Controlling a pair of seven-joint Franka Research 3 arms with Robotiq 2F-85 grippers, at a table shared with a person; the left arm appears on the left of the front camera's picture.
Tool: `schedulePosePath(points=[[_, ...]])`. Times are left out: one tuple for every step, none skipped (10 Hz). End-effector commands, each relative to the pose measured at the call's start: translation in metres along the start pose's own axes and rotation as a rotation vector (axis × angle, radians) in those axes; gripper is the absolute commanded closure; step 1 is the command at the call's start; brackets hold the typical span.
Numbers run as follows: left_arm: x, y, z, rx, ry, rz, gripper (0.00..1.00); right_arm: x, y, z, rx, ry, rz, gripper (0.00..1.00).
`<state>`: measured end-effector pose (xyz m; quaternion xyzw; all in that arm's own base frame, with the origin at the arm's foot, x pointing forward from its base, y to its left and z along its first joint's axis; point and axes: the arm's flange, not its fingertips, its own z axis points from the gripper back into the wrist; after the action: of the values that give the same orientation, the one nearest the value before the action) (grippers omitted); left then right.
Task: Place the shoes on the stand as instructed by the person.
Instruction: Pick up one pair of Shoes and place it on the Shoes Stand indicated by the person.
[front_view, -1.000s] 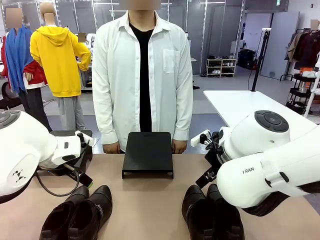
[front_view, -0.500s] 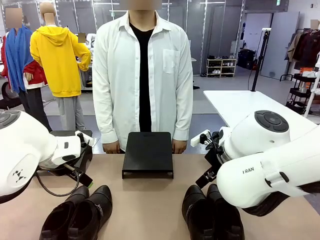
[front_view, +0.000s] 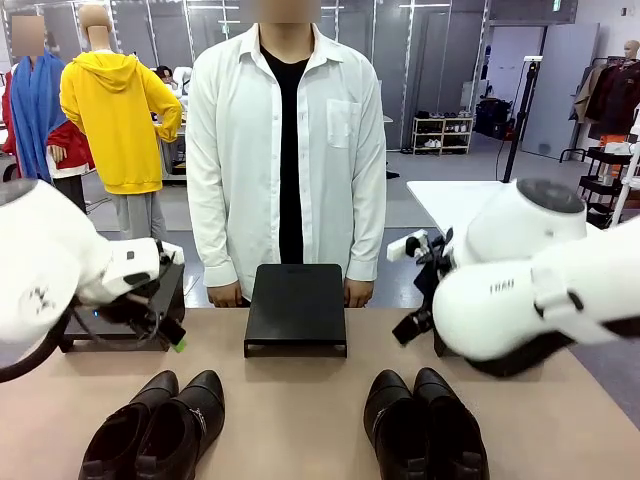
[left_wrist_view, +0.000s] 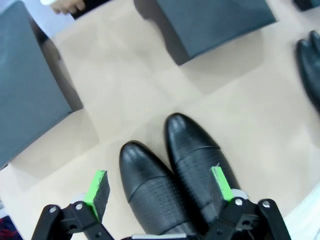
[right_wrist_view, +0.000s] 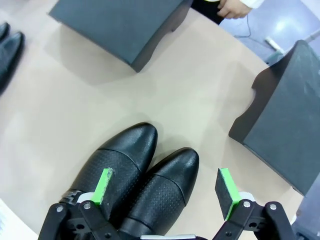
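Shoes (front_view: 155, 432) at left and the other pair (front_view: 425, 432) sit untouched on the table (front_view: 290, 400) — middle stand (front_view: 296, 305) bare — left gripper (left_wrist_view: 159, 182) and right gripper (right_wrist_view: 165, 182) poised above, jaws apart.

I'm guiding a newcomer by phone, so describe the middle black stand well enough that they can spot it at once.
Across the tan table, a person in a white shirt stands at the far edge. The middle black stand sits directly in front of them. Unlike the left stand and right stand, it is centred on the table, flanked by those two.
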<state>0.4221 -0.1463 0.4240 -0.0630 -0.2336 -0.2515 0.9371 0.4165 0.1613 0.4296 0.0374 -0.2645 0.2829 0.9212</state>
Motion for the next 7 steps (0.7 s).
schedulePosePath(points=[[0.012,0.017,0.026,-0.147,-0.004,0.047,0.00,0.018,-0.013,0.023,0.099,0.024,-0.034,0.00],[0.012,0.024,0.036,-0.257,-0.021,0.080,0.00,0.023,-0.020,0.033,0.176,0.028,-0.076,0.00],[0.010,0.035,0.051,-0.369,-0.042,0.103,0.00,0.024,-0.031,0.043,0.264,0.023,-0.117,0.00],[0.005,0.048,0.066,-0.468,-0.079,0.129,0.00,0.021,-0.044,0.049,0.357,0.023,-0.155,0.00],[-0.005,0.065,0.083,-0.553,-0.107,0.152,0.00,0.014,-0.060,0.055,0.470,0.023,-0.202,0.00],[-0.021,0.083,0.102,-0.654,-0.169,0.172,0.00,0.004,-0.082,0.063,0.597,-0.002,-0.274,0.00],[-0.042,0.100,0.120,-0.742,-0.243,0.176,0.00,-0.011,-0.105,0.073,0.708,-0.030,-0.335,0.00]])
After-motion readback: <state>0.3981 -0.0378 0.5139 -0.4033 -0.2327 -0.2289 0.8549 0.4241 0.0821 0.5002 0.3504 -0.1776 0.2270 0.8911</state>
